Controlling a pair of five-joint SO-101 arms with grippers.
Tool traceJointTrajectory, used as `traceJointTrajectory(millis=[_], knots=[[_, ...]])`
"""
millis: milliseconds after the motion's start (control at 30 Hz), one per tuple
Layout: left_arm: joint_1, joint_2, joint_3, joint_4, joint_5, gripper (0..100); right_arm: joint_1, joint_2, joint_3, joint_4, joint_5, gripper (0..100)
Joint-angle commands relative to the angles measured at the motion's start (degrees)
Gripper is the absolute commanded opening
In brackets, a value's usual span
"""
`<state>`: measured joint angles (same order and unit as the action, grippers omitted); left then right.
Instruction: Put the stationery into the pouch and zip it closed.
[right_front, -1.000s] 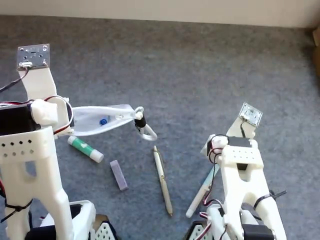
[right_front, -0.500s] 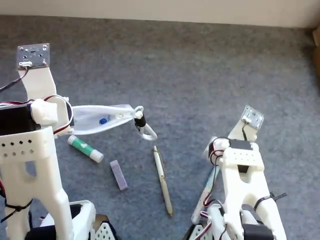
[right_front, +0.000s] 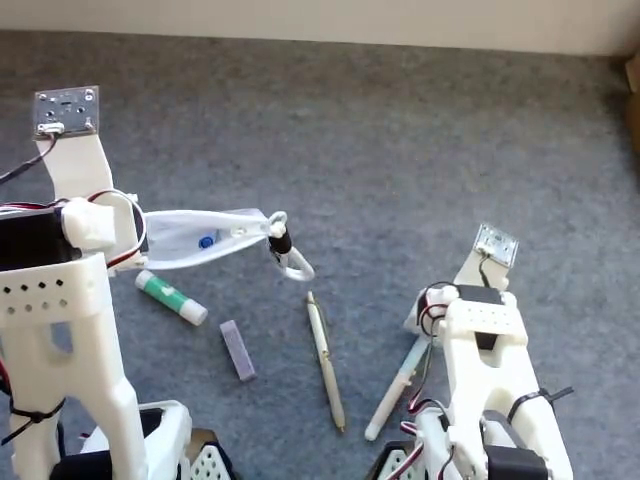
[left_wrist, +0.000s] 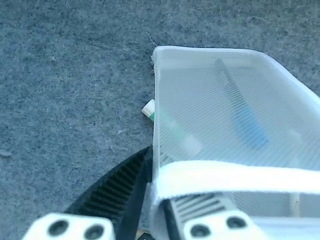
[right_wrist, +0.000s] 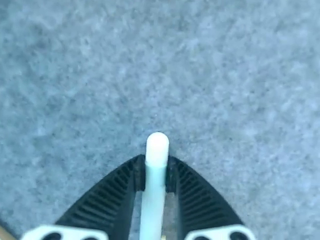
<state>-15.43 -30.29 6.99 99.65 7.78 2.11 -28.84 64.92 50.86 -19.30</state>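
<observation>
Your right pincer (right_wrist: 156, 170) is clamped on a white pen (right_wrist: 156, 150). Both ribbed jaws press the barrel from either side, with no more than the barrel's width between them. The pen's rounded end pokes out just past the fingertips, over the grey carpet (right_wrist: 225, 75). From the high camera, that white pen (right_front: 388, 402) sits at about 5 o'clock in the scene and slants out from under the right arm toward 7 o'clock.

Your left pincer (left_wrist: 152, 167) is closed on the mesh pouch (left_wrist: 225, 100), pinching its wall near the white band. One black jaw is outside the mesh and the other shows through it. A blue pen (left_wrist: 246, 124) lies inside the pouch. In the high view the pouch (right_front: 200, 238) is at 9 o'clock, stretching away from the left arm toward 3 o'clock. Its zip pull (right_front: 290, 258) hangs off that far end.

You have three pieces loose on the carpet, none touching another:
- The green and white glue stick (right_front: 170, 297) is near the pouch, at its 6 o'clock.
- The lilac eraser (right_front: 237, 350) is at 5 o'clock from the glue stick.
- The beige pen (right_front: 326, 362) is at 6 o'clock in the scene, lying roughly along the 12-to-6 line between the eraser and the white pen.
</observation>
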Motion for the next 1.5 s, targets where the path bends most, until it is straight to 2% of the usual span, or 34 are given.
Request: traceJointTrajectory(millis=[0, 333, 433, 667, 1000, 1167, 1400, 1467], knots=[[-0.48, -0.22, 0.31, -0.97, -0.35, 1, 0.22, -0.40, -0.40, 0.22, 0.79, 0.6], [-0.48, -0.57, 0.31, -0.88, -0.35, 1, 0.13, -1.01, -6.29, 0.57, 0.09, 0.5], [-0.48, -0.57, 0.31, -0.97, -0.35, 1, 0.13, -1.01, -9.19, 0.92, -4.13, 0.5], [-0.48, -0.40, 0.31, -1.05, -0.35, 1, -4.35, -1.01, -20.88, 12.88, -7.03, 0.5], [-0.48, -0.22, 0.22, -1.23, -0.18, 1, -8.40, -4.18, -33.98, 19.74, -7.03, 0.5], [-0.22, -0.13, 0.31, -0.97, -0.18, 1, -13.05, -13.05, -35.91, 18.42, -7.03, 0.5], [-0.22, -0.13, 0.31, -0.88, -0.09, 1, -20.97, -24.66, -35.91, 10.86, -6.33, 0.5], [-0.22, -0.13, 0.31, -0.88, -0.09, 1, -22.99, -26.86, -35.91, 8.84, -3.96, 0.5]])
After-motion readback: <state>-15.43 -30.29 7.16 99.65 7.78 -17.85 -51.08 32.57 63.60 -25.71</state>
